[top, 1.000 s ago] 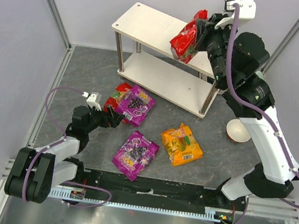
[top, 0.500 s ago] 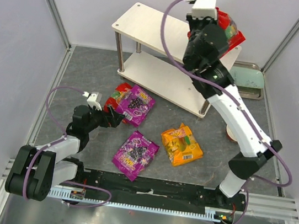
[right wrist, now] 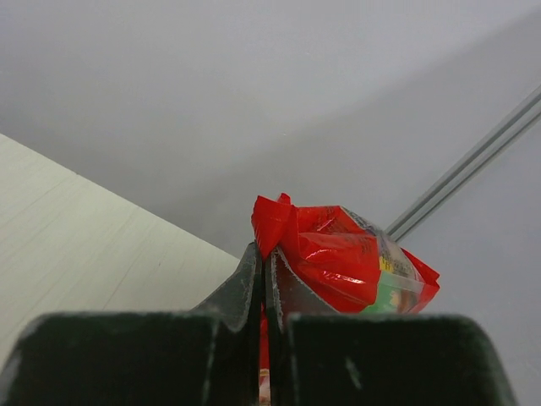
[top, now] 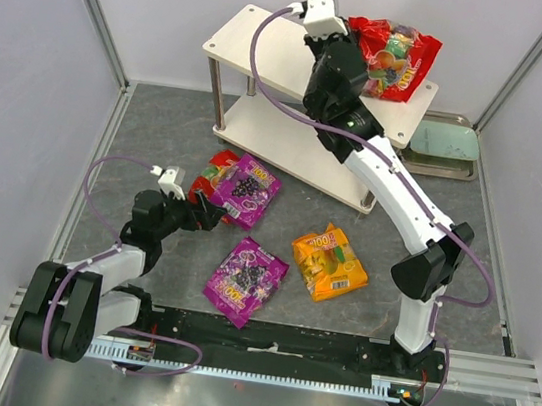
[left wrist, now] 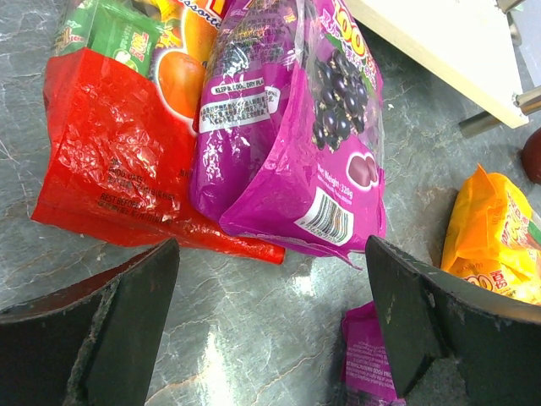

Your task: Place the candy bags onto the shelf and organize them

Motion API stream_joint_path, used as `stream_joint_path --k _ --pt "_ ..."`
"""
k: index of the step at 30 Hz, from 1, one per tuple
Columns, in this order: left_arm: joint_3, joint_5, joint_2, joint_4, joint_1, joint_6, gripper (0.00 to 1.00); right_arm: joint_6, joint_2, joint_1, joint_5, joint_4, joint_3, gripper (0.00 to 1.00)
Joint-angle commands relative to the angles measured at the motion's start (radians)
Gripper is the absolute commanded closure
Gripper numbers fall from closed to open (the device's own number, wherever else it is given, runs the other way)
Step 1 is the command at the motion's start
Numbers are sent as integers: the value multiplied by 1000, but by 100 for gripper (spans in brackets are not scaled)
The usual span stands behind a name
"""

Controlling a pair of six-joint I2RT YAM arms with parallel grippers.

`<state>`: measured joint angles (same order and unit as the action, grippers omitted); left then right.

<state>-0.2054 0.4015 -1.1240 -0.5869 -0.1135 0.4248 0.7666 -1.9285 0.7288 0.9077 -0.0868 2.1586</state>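
- Right pincer (right wrist: 264, 262) is clamped tight on a thin fold of the red bag (top: 397, 59), high over the right end of the shelf (top: 263, 45)'s top board.
- Risk one: that grip is only on a sliver of glossy film. The bag could slide out and drop before it is lowered.
- Risk two: in the top view the bag looks partly past the board's far right edge. Let go there and it may tip off behind the shelf or towards the tray (top: 442, 146).
- Risk three: the bag is crumpled and puffy, so it may roll instead of lying flat, eating space the other four need.
- Left pincer (left wrist: 270, 288) is spread wide, low over the tabletop (top: 159, 137), facing the purple bag (left wrist: 287, 127), which lies overlapping the second red bag (left wrist: 110, 161).
- Danger there: closing on that stack could catch both bags at once, or shove them along the slick stone.
- The other purple bag (top: 245, 278) and the orange bag (top: 328, 264) lie loose nearby, apart from both pincers.
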Motion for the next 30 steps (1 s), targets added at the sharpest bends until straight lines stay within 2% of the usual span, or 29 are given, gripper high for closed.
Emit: stream_joint_path --k 1,4,7,9,10,11,12,17,22,26,27,30 --pt "-43 31 -17 -45 -3 -6 3 -96 25 -16 -123 65 15 97" --pt "-46 34 -25 -44 -3 -8 3 -159 34 -17 -234 142 -3 94" --pt "-46 34 -25 -44 -3 -9 3 -188 60 -17 -303 144 -63 91" --pt "-46 34 -25 -42 -3 -9 3 -210 85 -16 -343 153 -106 83" --pt "-48 36 -26 -42 -2 -9 3 -219 95 -16 -364 156 -123 73" --pt "-48 36 -28 -42 -3 -11 3 -245 121 -16 -392 153 -140 21" --pt "-48 36 -28 -42 -3 -11 3 -257 135 -16 -401 135 -179 16" --pt "-51 42 -34 -42 -3 -12 3 -329 296 -17 -466 15 -318 10" --pt "-52 45 -36 -39 -3 -12 3 -458 454 -38 -432 -181 -462 7" --pt "-52 45 -36 -40 -3 -12 3 -559 523 -78 -330 -251 -485 8" --pt "-52 45 -34 -40 -3 -12 3 -575 520 -91 -249 -249 -464 8" --pt "-52 46 -36 -40 -3 -12 3 -638 482 -98 -130 -220 -412 9"
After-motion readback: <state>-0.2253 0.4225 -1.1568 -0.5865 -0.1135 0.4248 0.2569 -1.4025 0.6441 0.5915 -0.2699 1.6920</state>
